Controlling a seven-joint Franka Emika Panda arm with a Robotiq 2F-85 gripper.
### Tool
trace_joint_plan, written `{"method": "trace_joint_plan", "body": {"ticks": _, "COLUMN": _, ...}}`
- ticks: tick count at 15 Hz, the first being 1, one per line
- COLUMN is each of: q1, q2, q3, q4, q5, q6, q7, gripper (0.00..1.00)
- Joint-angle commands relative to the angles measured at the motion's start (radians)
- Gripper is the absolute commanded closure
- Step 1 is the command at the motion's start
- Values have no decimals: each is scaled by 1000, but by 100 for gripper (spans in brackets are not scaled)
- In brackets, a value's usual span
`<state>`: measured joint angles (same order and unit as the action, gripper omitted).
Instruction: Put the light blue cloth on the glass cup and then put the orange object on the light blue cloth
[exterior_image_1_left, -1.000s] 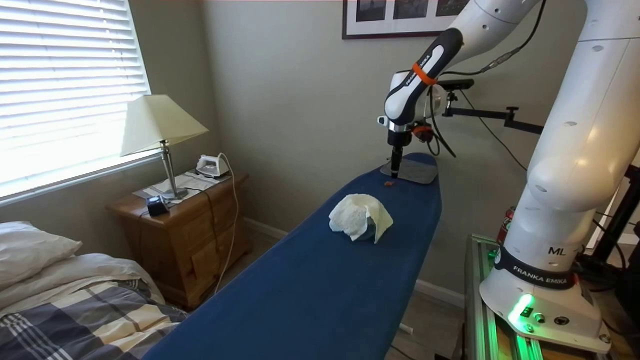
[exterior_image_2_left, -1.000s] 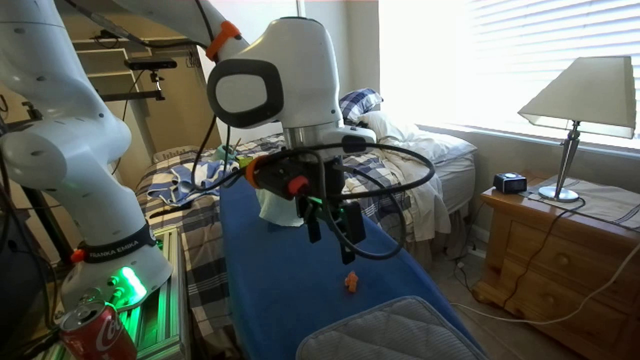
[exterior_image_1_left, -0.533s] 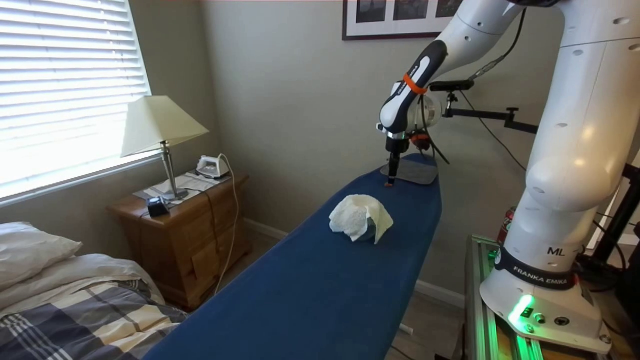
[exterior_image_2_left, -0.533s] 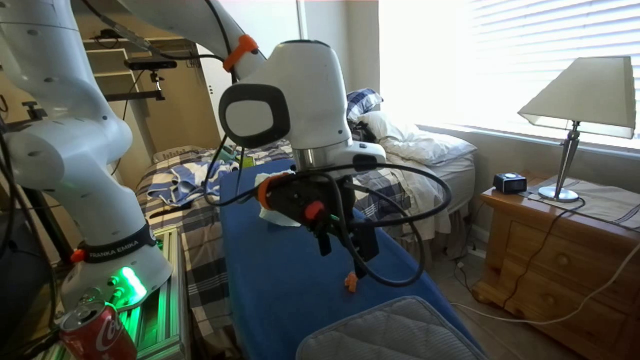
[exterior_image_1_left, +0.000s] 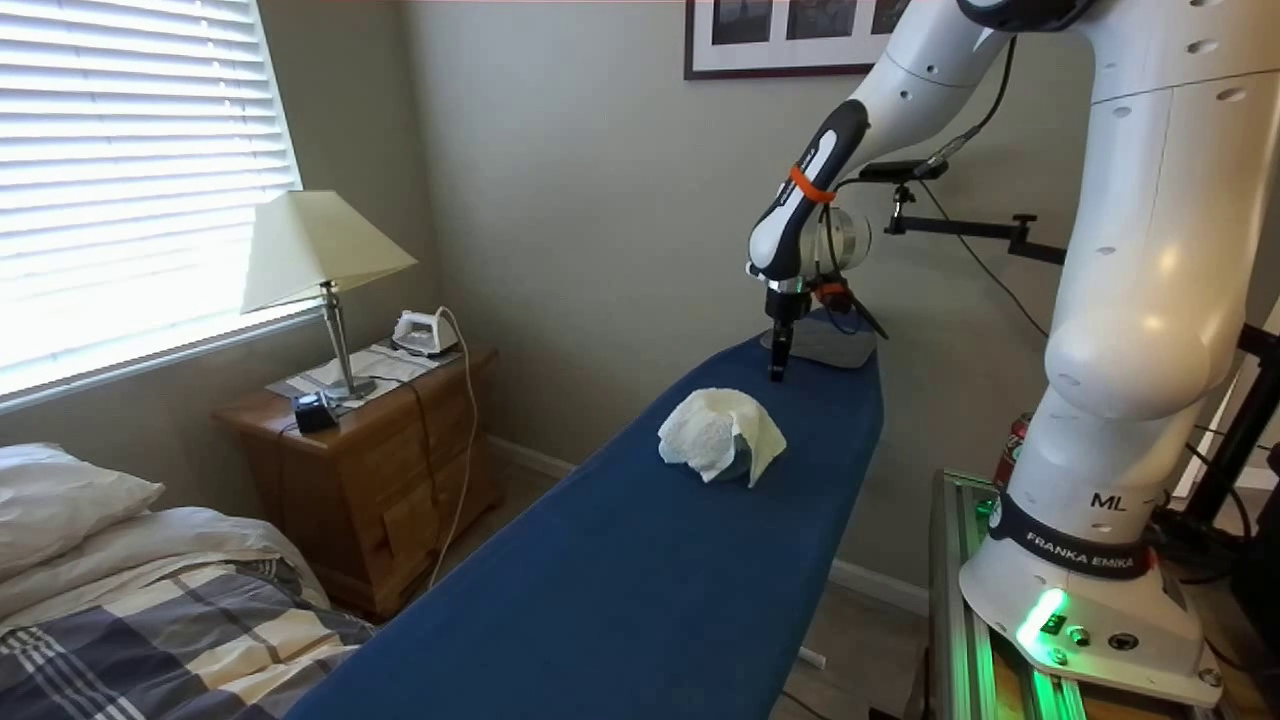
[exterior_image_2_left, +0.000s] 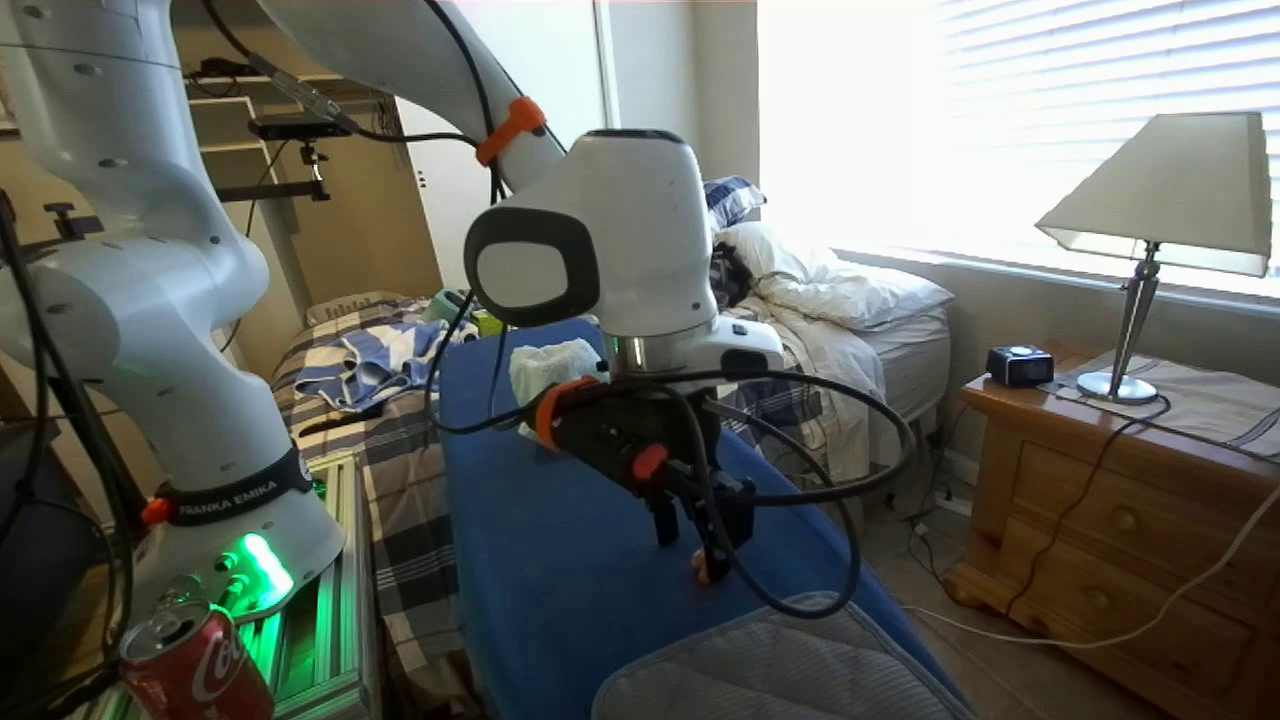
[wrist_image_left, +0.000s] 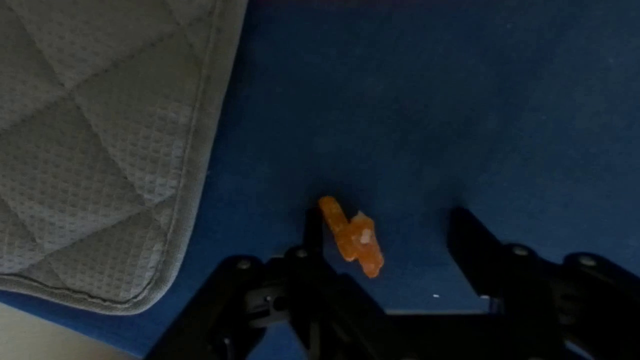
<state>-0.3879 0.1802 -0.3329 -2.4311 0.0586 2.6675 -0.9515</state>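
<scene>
Gripper (wrist_image_left: 386, 222) is low over the dark blue ironing board (exterior_image_1_left: 600, 600), its fingers (wrist_image_left: 472, 250) wide apart, with the orange object (wrist_image_left: 361, 241) lying loose on the board between them. That small piece sits closer to the finger at the left of the wrist view; whether the two touch, I cannot tell. Farther along the board, apart from the gripper, the light blue cloth (exterior_image_1_left: 700, 425) hangs in folds over the glass cup (exterior_image_1_left: 739, 462), of which only a bluish bit shows below a lifted edge. A grey quilted pad (wrist_image_left: 100, 150) lies flat at the board's narrow end, near the orange object. In both exterior views a lamp (exterior_image_1_left: 315, 245) stands on a wooden nightstand (exterior_image_1_left: 330, 510), and a red can (exterior_image_2_left: 195, 665) near the arm's base (exterior_image_1_left: 1120, 600).
</scene>
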Motion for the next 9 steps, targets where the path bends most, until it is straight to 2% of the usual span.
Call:
{"method": "trace_joint_plan", "body": {"ticks": 1, "q1": -37, "q2": 26, "q3": 32, "q4": 27, "q5": 24, "q6": 5, "q7": -33, "gripper": 23}}
{"method": "trace_joint_plan", "body": {"ticks": 3, "q1": -41, "q2": 23, "q3": 37, "q4": 27, "q5": 21, "q6": 8, "q7": -33, "gripper": 15}}
{"method": "trace_joint_plan", "body": {"ticks": 5, "q1": -43, "q2": 16, "q3": 43, "q4": 25, "q5": 20, "q6": 4, "q7": -35, "gripper": 23}}
{"method": "trace_joint_plan", "body": {"ticks": 8, "q1": -40, "q2": 8, "q3": 46, "q4": 21, "q5": 15, "q6": -1, "q7": -34, "gripper": 44}}
{"method": "trace_joint_plan", "body": {"ticks": 9, "q1": -40, "q2": 8, "q3": 47, "q4": 22, "q5": 14, "q6": -1, "q7": -33, "gripper": 42}}
